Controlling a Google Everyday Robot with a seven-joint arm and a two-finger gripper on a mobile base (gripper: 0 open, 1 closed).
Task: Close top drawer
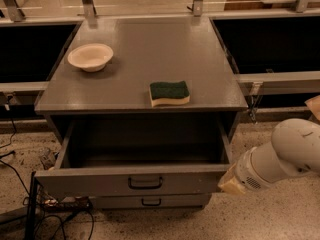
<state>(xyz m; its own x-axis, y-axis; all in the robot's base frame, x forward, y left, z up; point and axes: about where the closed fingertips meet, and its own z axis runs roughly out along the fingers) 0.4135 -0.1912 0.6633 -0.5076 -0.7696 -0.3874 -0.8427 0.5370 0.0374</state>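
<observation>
The top drawer (95, 182) of the grey cabinet stands pulled far out. Its flat front panel has a small dark handle (145, 183) in the middle, and its inside looks empty. My gripper (231, 183) is at the lower right, on the end of the white arm (285, 154). Its cream-coloured tip sits right at the right end of the drawer's front panel. Whether it touches the panel does not show.
A cream bowl (90, 57) and a green-and-yellow sponge (169, 92) lie on the cabinet top (150, 39). A lower drawer front (150, 202) shows under the open drawer. Cables and a dark frame (30, 209) lie on the speckled floor at the left. Dark bays flank the cabinet.
</observation>
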